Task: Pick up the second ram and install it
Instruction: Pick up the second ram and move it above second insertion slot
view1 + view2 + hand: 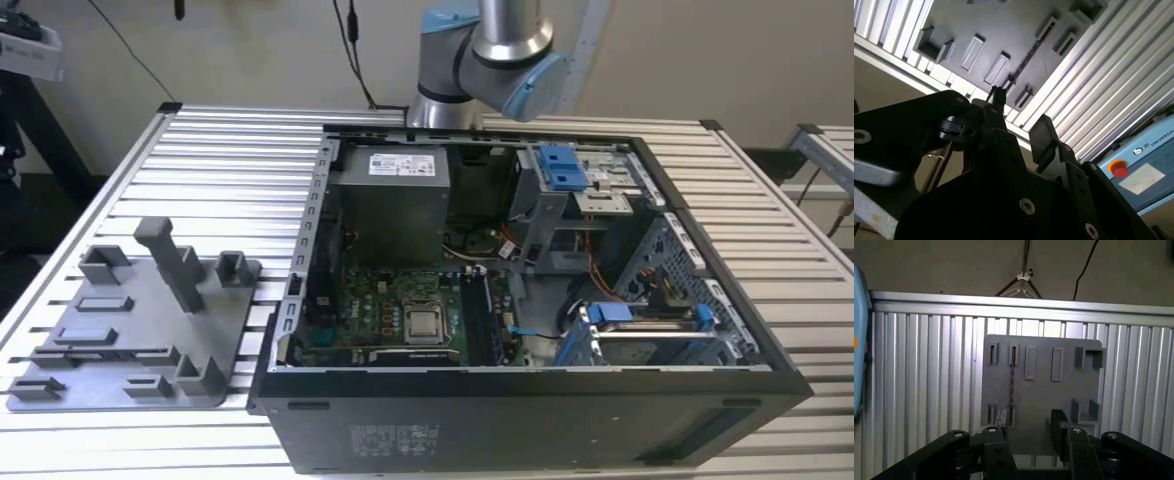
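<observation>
Slatted aluminium table (747,200) carried everything. Open black computer case (534,420) lay with its open side up. It covered the table's middle and most of the exterior view's right, and its front wall reached nearly to the table's near edge. Arm (501,60), silver tube with light blue joint caps, stood at the table's far edge behind the case.

Grey plastic tray (120,385) sat flat toward the near corner on the exterior view's left, just beside the case. Raised blocks and one tall post stood on it.

Inside the case: grey power supply (390,205) against the far wall. Green motherboard (380,305) between it and the near wall, with the processor socket (424,325) on the board. Blue drive caddy (563,165) by the far wall. Second blue caddy (641,312) toward the near corner on the exterior view's right. Orange cables (617,285) ran between them.

Light blue control pendant (1149,170) with a red button (1119,169) showed beside the table's slats.

Gripper (1029,424): black fingers spread apart, nothing between them, hanging clear of the tray.

The second ram (1012,377) was in the tray, standing on its long edge, each end caught in a slotted block. Same ram (1026,57) was a thin dark strip in the second wrist view. Gripper and ram were well apart, not touching.

Writing: white label (407,162) on the power supply, pale print block (400,440) on the case's front wall, print on the pendant. Not transcribed.
</observation>
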Controlling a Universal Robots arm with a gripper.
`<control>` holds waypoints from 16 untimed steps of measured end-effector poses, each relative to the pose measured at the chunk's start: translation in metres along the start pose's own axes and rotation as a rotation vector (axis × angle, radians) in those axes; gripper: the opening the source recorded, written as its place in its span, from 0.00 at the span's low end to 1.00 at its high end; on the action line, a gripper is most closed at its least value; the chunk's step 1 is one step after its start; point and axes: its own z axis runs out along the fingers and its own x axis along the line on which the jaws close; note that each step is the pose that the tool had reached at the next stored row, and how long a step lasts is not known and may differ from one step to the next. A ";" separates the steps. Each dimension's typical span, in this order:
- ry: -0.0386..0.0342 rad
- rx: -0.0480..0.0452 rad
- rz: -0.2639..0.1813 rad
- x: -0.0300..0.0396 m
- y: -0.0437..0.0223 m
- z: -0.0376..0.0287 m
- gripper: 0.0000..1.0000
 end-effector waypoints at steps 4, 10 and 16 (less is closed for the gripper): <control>-0.0047 0.0019 0.000 -0.0001 0.0001 0.0031 0.48; -0.0053 0.0022 0.000 0.0000 -0.0001 0.0068 0.48; -0.0049 0.0021 0.000 0.0001 -0.0003 0.0114 0.48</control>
